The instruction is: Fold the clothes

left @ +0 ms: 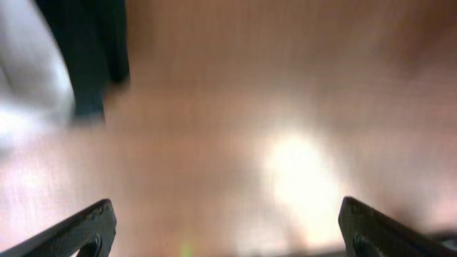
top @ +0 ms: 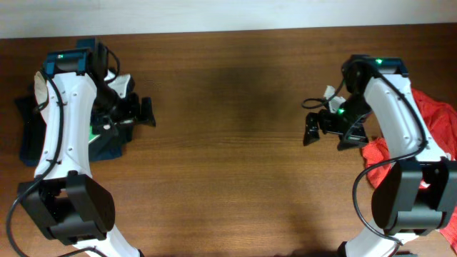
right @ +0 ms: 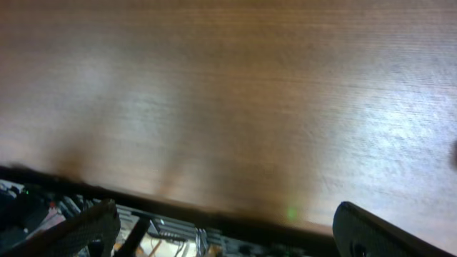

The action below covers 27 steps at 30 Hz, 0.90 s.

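A pile of dark navy clothes (top: 107,146) lies at the left edge of the table, partly hidden under my left arm. A red garment (top: 435,121) lies crumpled at the right edge, partly hidden by my right arm. My left gripper (top: 140,113) is open and empty, just right of the dark pile, above bare wood. My right gripper (top: 328,132) is open and empty, left of the red garment. In the left wrist view a dark cloth edge (left: 96,50) shows at top left beyond the open jaws (left: 225,228). The right wrist view shows its open jaws (right: 221,228) over bare wood.
The brown wooden table (top: 228,143) spans the middle between the two arms. A white wall strip runs along the far edge. The table's front edge (right: 214,214) shows in the right wrist view, with cables and equipment below it.
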{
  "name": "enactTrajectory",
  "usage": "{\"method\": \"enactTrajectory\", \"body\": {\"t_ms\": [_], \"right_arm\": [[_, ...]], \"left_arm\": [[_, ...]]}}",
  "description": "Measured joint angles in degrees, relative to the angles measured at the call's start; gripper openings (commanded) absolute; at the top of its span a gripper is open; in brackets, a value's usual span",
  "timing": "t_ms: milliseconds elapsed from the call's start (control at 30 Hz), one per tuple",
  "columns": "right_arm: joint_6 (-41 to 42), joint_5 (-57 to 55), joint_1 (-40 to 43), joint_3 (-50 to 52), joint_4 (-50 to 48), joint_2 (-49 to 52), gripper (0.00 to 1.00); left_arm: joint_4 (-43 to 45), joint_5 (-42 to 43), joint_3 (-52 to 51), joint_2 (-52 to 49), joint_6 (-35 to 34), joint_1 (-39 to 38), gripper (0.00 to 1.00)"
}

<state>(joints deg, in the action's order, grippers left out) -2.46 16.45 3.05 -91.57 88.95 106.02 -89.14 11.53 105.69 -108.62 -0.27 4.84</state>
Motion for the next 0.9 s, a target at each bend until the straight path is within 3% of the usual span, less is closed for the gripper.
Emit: {"method": "enactTrajectory", "body": {"t_ms": [133,200,300,467,567,667,900], "right_arm": [[-3.02,0.17,1.90,0.09,0.48,-1.77,0.99],[-3.93,0.17,1.90,1.86,-2.40,-7.54,0.99],[-4.42,0.00,1.90,7.41,-7.87,-22.32,0.99],[-4.72,-0.52,1.92,25.92,-18.14,-50.73,0.99],[-4.57,-0.48,1.92,32.00,-19.41,-63.23,0.99],[-4.35,-0.48,1.92,33.38,-19.45,-67.56,0.99],[-4.13,-0.48,1.90,33.51,-19.65,-67.65,0.99]], "left_arm": [[-4.09,-2.67,-0.15,0.98,-0.66,0.09,0.99],[-2.84,-3.32,-1.88,4.90,-0.92,0.09,0.99],[3.13,-4.48,-6.75,17.03,-1.05,0.09,0.99],[19.87,-5.79,-28.06,48.85,-1.11,0.09,0.99],[21.81,-5.99,-38.29,63.14,-1.11,0.09,0.99],[21.42,-6.01,-43.28,71.21,-1.11,0.09,0.99],[13.99,-6.01,-43.34,73.92,-1.11,0.09,0.99]]}}
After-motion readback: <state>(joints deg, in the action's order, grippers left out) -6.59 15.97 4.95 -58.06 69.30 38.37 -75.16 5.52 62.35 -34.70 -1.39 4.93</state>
